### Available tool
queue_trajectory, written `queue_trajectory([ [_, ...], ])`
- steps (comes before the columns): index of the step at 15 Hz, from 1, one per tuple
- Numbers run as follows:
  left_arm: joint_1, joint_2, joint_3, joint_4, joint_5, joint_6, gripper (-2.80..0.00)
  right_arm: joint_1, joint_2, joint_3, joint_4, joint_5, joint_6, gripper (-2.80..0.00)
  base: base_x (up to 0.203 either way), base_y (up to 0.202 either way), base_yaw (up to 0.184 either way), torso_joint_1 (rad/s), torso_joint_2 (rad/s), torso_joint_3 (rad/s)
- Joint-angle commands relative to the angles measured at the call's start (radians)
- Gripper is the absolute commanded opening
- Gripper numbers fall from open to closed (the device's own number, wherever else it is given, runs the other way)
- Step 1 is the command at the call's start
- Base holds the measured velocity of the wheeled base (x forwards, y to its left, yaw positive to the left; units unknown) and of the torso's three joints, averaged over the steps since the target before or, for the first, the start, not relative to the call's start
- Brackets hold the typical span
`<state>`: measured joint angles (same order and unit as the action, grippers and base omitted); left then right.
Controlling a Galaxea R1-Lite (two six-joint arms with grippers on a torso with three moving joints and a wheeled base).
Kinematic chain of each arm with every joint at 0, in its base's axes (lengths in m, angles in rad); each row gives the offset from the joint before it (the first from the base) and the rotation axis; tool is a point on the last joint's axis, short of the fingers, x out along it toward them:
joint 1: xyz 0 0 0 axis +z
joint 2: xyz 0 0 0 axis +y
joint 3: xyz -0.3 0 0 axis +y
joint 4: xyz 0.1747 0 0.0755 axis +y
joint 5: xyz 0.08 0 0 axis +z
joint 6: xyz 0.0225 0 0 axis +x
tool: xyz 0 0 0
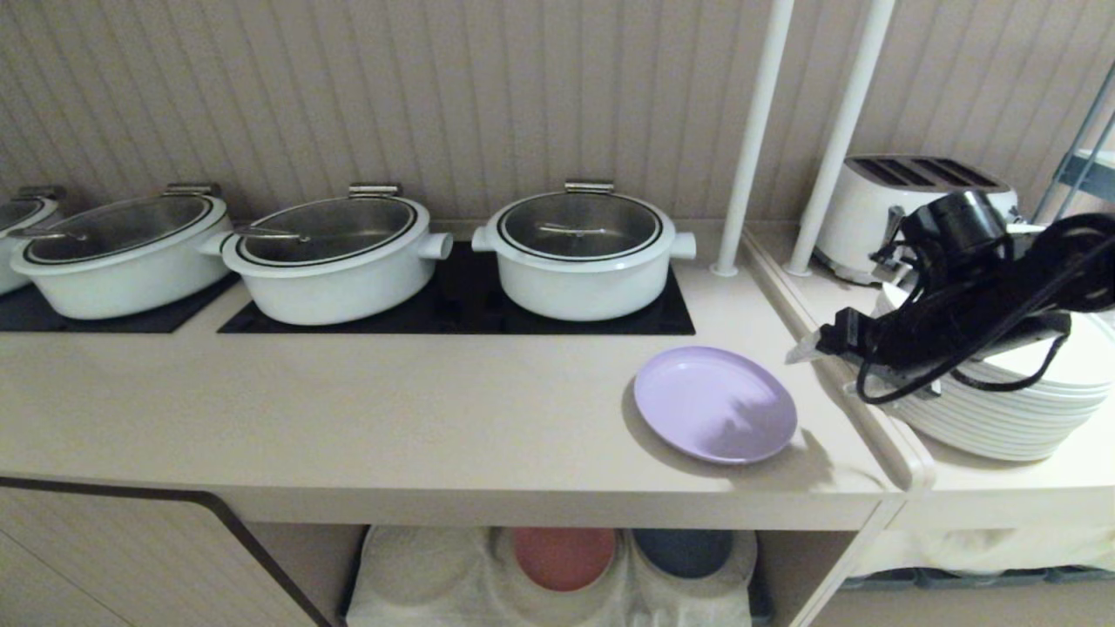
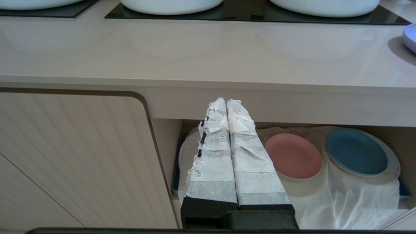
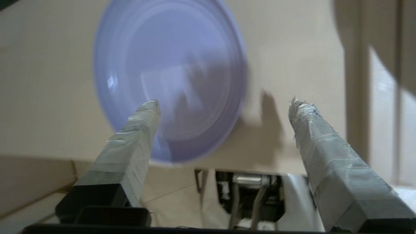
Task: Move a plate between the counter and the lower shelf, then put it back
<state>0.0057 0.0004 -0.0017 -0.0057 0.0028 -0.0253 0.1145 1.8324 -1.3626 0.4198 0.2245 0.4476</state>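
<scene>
Lilac plate [image 1: 714, 403]: round, shallow, raised rim, lying flat and right-side up on the counter [image 1: 348, 409], near its right end and front edge, in front of the black cooktop panel. Nothing on it. Counter: long smooth beige worktop, thick front edge. Lower shelf [image 2: 341, 201] under the counter: recessed beige compartment lined with wrinkled white cloth.

The right gripper [image 3: 224, 104] hangs with its taped fingers [image 3: 325, 146] spread wide and empty, while the left gripper [image 2: 226, 102] has both fingers pressed together.
</scene>
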Motion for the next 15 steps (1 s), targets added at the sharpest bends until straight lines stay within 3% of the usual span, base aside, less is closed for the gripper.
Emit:
queue_trajectory([
  [1,0.000,0.001,0.000,0.000,0.000,-0.001,-2.80,0.004,-0.155,0.054,-0.001,0.002,-0.066,0.00,0.000,0.000,0.000,0.000,0.00,0.000],
  [3,0.000,0.001,0.000,-0.002,0.000,-0.001,-2.80,0.005,-0.266,0.160,-0.022,0.007,-0.183,0.00,0.000,0.000,0.000,0.000,0.00,0.000],
  [4,0.000,0.001,0.000,0.000,0.000,-0.001,-2.80,0.004,-0.321,0.230,-0.058,0.010,-0.243,-2.80,0.000,0.000,0.000,0.000,0.00,0.000],
  [5,0.000,0.001,0.000,-0.002,0.000,-0.001,-2.80,0.005,-0.363,0.297,-0.131,0.011,-0.286,-2.80,0.000,0.000,0.000,0.000,0.00,0.000],
  [9,0.000,0.001,0.000,0.000,0.000,-0.001,-2.80,0.032,-0.491,0.568,-0.665,0.005,-0.408,-2.80,0.000,0.000,0.000,0.000,0.00,0.000],
  [13,0.000,0.001,0.000,-0.001,0.000,-0.001,-2.80,0.062,-0.677,0.798,-0.985,0.010,-0.535,-2.80,0.000,0.000,0.000,0.000,0.00,0.000],
  [15,0.000,0.001,0.000,0.000,0.000,-0.001,-2.80,0.086,-0.768,0.928,-1.197,0.010,-0.548,-2.80,0.000,0.000,0.000,0.000,0.00,0.000],
])
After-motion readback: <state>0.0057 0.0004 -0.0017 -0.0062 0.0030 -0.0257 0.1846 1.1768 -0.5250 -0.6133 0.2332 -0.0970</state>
